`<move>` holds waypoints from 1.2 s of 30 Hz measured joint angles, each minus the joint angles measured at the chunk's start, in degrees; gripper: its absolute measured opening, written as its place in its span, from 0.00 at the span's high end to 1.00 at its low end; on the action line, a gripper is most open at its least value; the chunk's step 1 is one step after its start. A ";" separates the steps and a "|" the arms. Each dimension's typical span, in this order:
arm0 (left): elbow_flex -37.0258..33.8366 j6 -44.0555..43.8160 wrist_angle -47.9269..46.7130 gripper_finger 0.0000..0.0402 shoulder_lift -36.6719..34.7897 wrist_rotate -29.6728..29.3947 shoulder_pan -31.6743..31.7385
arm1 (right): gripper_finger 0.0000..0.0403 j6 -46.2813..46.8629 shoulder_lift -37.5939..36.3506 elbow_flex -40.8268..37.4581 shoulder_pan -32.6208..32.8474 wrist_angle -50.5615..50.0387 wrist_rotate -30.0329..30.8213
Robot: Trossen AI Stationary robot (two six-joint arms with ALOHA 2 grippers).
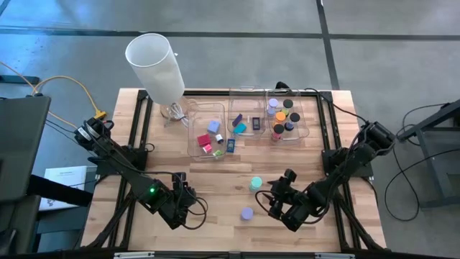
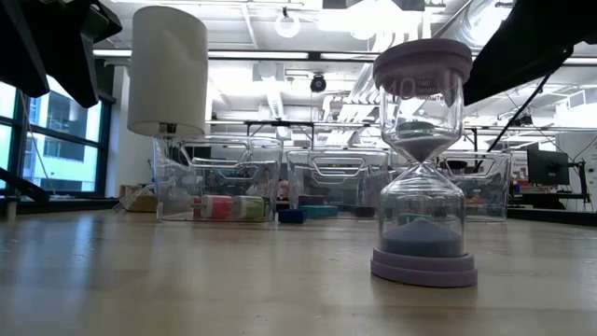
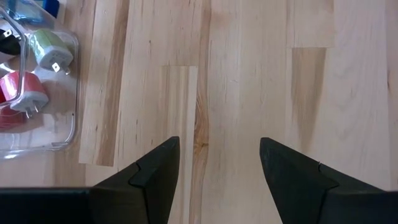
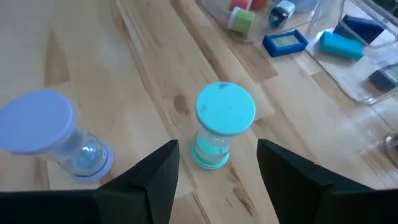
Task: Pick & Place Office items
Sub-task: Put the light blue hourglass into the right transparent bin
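Just ahead of the open, empty right gripper [image 4: 214,165] stands a teal-capped clear plastic sand timer [image 4: 222,132] (upright, lined up for grasping); left gripper [image 3: 219,163] idles open.

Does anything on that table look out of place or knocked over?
Two small hourglasses, a teal one and a lavender one, stand upright on the bare wood, apart from the three clear bins holding most other items. Nothing looks spilled or damaged.

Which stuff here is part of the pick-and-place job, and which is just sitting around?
Job items:
- teal hourglass and lavender hourglass, loose on the table
- small blocks, flat rectangles and round discs, mostly in the bins
- right gripper, open near the hourglasses

Bystanders:
- clear bins
- tall white cylinder
- cables
- left gripper, open over bare wood
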 joint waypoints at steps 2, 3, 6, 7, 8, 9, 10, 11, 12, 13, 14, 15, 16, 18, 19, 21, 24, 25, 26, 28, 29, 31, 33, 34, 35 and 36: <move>0.00 0.01 0.01 0.47 0.00 0.00 0.00 | 0.49 -1.00 0.00 -0.08 0.00 0.20 0.12; 0.00 0.00 0.01 0.47 0.00 0.00 0.00 | 0.49 -1.27 0.00 -0.10 0.00 0.14 -0.16; 0.00 0.02 0.01 0.47 0.00 0.00 0.00 | 0.49 -1.94 0.00 -0.12 0.00 0.48 -1.04; 0.00 0.02 0.01 0.47 0.00 0.00 0.00 | 0.49 -1.78 0.00 -0.12 0.00 0.48 -1.37; 0.00 0.02 0.01 0.47 0.00 0.00 0.00 | 0.49 -1.35 0.00 -0.12 0.00 0.49 -1.44; 0.00 0.02 0.01 0.47 0.00 0.00 0.00 | 0.49 -0.94 0.00 -0.12 0.00 0.49 -1.62; 0.00 0.02 0.01 0.47 0.00 0.00 0.00 | 0.49 -0.95 0.00 -0.12 0.00 0.50 -1.98; 0.00 0.02 0.01 0.47 0.00 0.00 0.00 | 0.49 -1.14 0.00 -0.12 0.00 0.54 -2.64; 0.00 0.02 0.01 0.47 0.00 0.00 0.00 | 0.49 -1.23 0.00 -0.12 0.00 0.58 -3.15; 0.00 0.02 0.01 0.47 0.00 0.00 0.00 | 0.49 -1.21 0.00 -0.12 0.00 0.69 -3.29; 0.00 0.02 0.01 0.47 0.00 0.00 0.00 | 0.49 -1.19 0.00 -0.12 0.00 0.94 -3.29; 0.00 0.02 0.01 0.47 0.00 0.00 0.00 | 0.48 -1.19 0.00 -0.12 0.00 1.18 -3.29; 0.00 0.04 0.01 0.47 0.00 0.00 0.00 | 0.48 -1.21 0.00 -0.12 0.00 1.44 -3.32; 0.00 0.04 0.01 0.47 0.00 0.00 0.00 | 0.45 -1.23 0.00 -0.12 0.04 2.02 -3.33; 0.00 0.04 0.01 0.47 0.00 0.00 0.00 | 0.43 -1.26 0.00 -0.12 0.04 2.41 -3.37; 0.00 0.04 0.01 0.47 0.00 0.00 0.00 | 0.37 -3.53 0.00 -0.12 0.00 3.55 -5.99; 0.00 0.04 0.01 0.47 0.00 0.00 0.00 | 0.30 -5.23 0.00 -0.12 -0.54 5.82 -10.88; 0.00 0.05 -0.01 0.47 0.00 0.00 -0.02 | 0.28 -5.27 0.00 -0.12 -0.68 6.19 -11.42; 0.00 0.07 0.01 0.47 0.00 0.00 -0.01 | 0.26 -5.27 0.00 -0.12 -0.94 6.39 -11.75; 0.00 0.07 -0.02 0.47 0.00 0.00 0.00 | 0.24 -5.32 0.00 -0.12 -1.17 6.42 -11.89; 0.00 0.07 0.00 0.47 0.00 0.00 0.00 | 0.22 -5.34 0.00 -0.12 -1.20 6.51 -11.82; 0.00 0.07 -0.01 0.47 0.00 0.02 0.00 | 0.21 -5.29 0.00 -0.12 -1.15 6.59 -11.82; 0.00 0.07 0.01 0.47 0.00 0.01 0.00 | 0.20 -5.25 0.00 -0.12 -1.09 7.08 -11.84; 0.00 0.07 0.01 0.47 0.00 0.02 0.00 | 0.20 -5.25 0.00 -0.12 -1.09 7.28 -11.83; 0.00 0.07 0.00 0.47 0.00 0.00 0.00 | 0.20 -5.25 0.00 -0.12 -1.11 7.20 -11.82; 0.00 0.11 -0.01 0.47 0.00 0.02 0.00 | 0.20 -5.24 0.00 -0.12 -1.12 7.04 -11.75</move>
